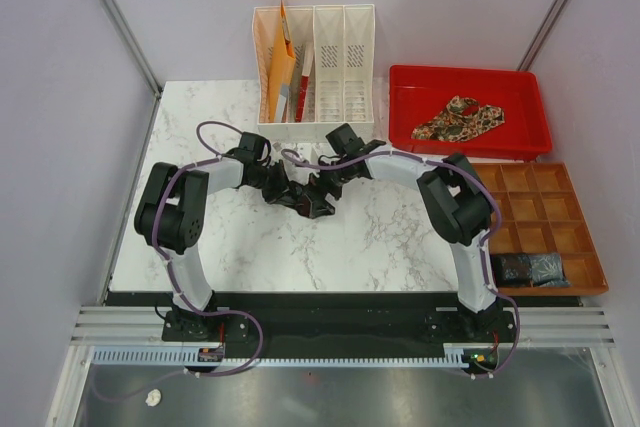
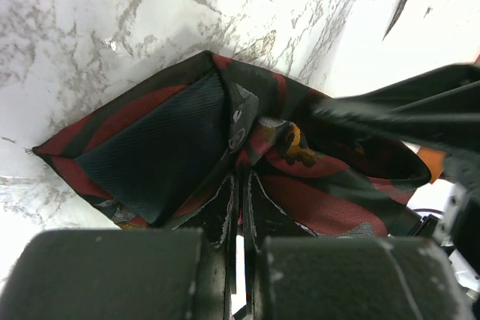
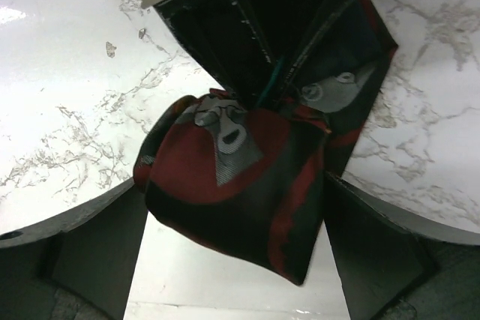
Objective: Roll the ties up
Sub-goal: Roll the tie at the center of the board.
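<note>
Tie (image 2: pixel 150 148), red-and-black, pinched in the closed left end effector (image 2: pixel 240 207); right end effector (image 3: pixel 236 215) spread wide astride it.

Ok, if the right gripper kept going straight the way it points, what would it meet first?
The red-and-black tie: its bunched fabric sits inside the right gripper's open jaws. Close behind appears to be the left gripper, shut on the same tie, though depth is unclear.

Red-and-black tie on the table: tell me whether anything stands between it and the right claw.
Nothing visible does. The right claw is open around the bunched tie. The left claw, shut on the tie from the opposite side, is close but outside that gap.
</note>
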Available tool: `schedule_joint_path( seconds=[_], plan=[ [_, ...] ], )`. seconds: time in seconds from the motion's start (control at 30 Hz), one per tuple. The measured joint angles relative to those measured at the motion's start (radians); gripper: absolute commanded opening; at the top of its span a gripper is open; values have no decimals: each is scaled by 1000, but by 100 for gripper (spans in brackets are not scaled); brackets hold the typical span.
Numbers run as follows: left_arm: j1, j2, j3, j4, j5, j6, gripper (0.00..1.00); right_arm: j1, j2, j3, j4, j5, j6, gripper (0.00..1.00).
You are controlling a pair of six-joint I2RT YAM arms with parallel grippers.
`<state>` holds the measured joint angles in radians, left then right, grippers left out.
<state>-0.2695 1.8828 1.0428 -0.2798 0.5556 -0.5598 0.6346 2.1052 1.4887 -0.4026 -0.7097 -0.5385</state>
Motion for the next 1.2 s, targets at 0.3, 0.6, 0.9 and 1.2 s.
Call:
schedule_joint_path(
  seconds=[0.3,0.6,0.9,1.2],
  plan=[
    [0,2,0,2,7,0,2,29,5,-20,66,14,17,8],
    [9,-42,-64,47,22,1,31,30,21,34,-47,24,-66,0],
    [90,-263,-233,124,105,-26,62,31,69,188,-385,63,-315,0],
    [43,-217,-264,320,182,-147,57,49,87,229,-476,96,-354,0]
  ],
)
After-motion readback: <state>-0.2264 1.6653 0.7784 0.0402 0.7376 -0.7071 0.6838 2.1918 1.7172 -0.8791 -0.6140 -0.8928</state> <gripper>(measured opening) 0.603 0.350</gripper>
